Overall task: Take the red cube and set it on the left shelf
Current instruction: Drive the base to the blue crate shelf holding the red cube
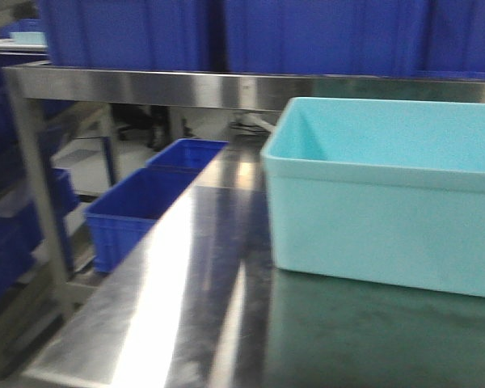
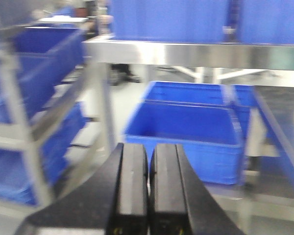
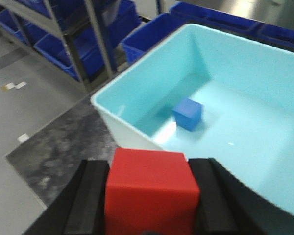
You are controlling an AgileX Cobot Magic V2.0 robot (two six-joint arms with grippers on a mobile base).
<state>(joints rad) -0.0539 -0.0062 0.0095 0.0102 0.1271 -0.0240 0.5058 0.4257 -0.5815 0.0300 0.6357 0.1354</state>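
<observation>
**Red cube pinched, shelf not yet reached**

The red cube [image 3: 149,191] is pinched between the two fingers of the right pincer [image 3: 151,196], just over the near edge of the pale blue tub [image 3: 142,66]. A small blue cube [image 3: 188,113] can be seen lying inside the tub. The left pincer [image 2: 148,186] is pressed together, with nothing in it.

The step in hand is judged to be the carry to the left shelf [image 1: 145,85]. The cube should be held firmly and level. It should be lifted higher than the shelf's shiny front lip, then set down flat before the fingers are spread.

Big blue crates [image 1: 129,32] are stacked close behind that lip, so a free spot cannot be made out. The tub wall should be cleared first. More open room is found over the bare worktop [image 1: 194,307] left of the tub.
</observation>
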